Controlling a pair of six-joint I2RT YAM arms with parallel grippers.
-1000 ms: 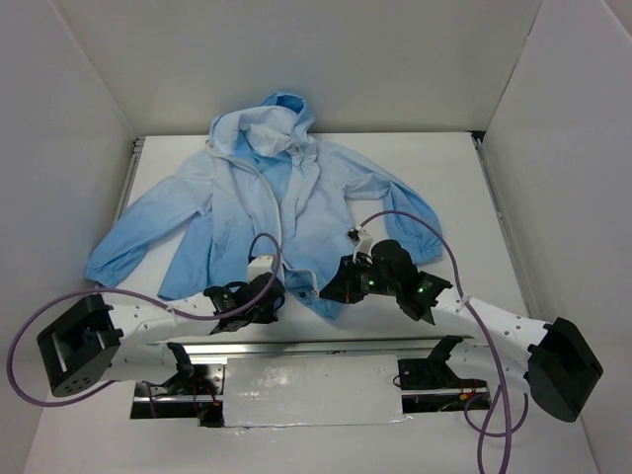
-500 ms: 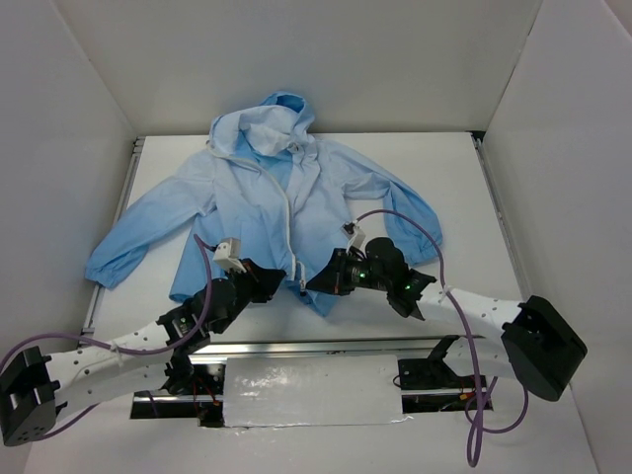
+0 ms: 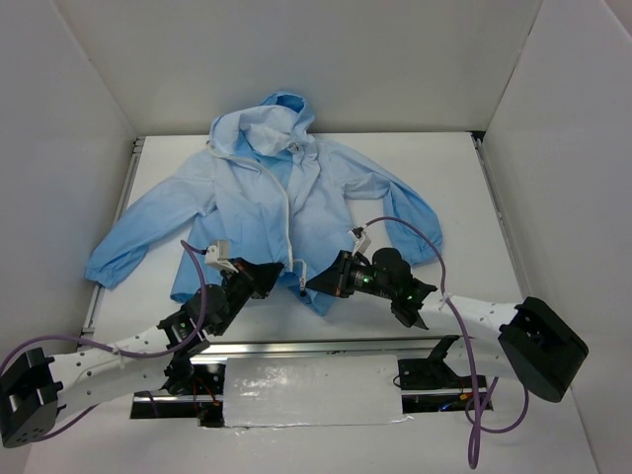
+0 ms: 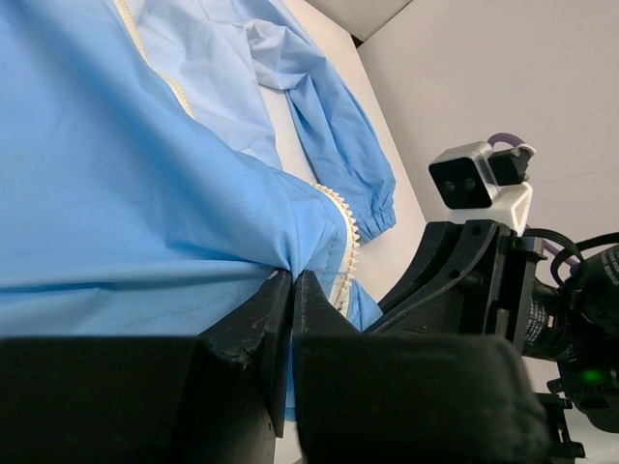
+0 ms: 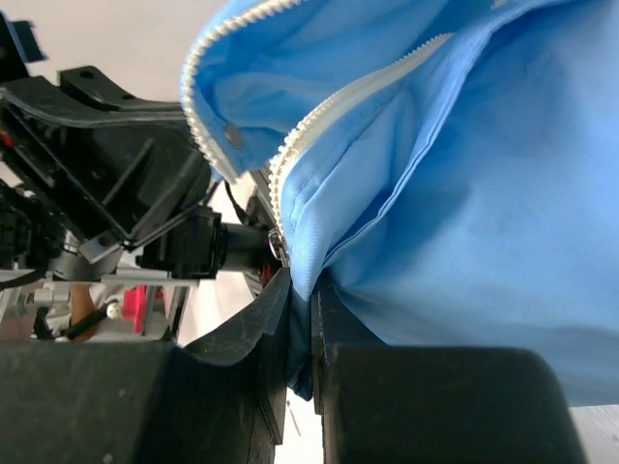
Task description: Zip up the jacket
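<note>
The light-blue jacket (image 3: 247,202) lies spread flat on the white table (image 3: 449,178), hood at the far end, its white zipper (image 3: 288,212) running down the middle. At the near hem my left gripper (image 3: 276,276) is shut on the left front panel's fabric (image 4: 193,222), just beside the zipper teeth (image 4: 346,242). My right gripper (image 3: 313,282) is shut on the right panel's bottom corner (image 5: 464,213), below its line of zipper teeth (image 5: 290,155). A small metal piece (image 5: 280,245) shows at the lower end of those teeth. The two grippers face each other a few centimetres apart.
White walls (image 3: 573,148) close the table on three sides. A metal rail (image 3: 316,346) and a silvery panel (image 3: 311,390) run along the near edge between the arm bases. Purple cables (image 3: 410,225) loop over both arms. The jacket's left sleeve (image 3: 123,252) reaches toward the table's left edge.
My left arm has risen and stretched forward, and its gripper has closed on the hem by the zipper. The right gripper has shifted slightly left, still gripping.
</note>
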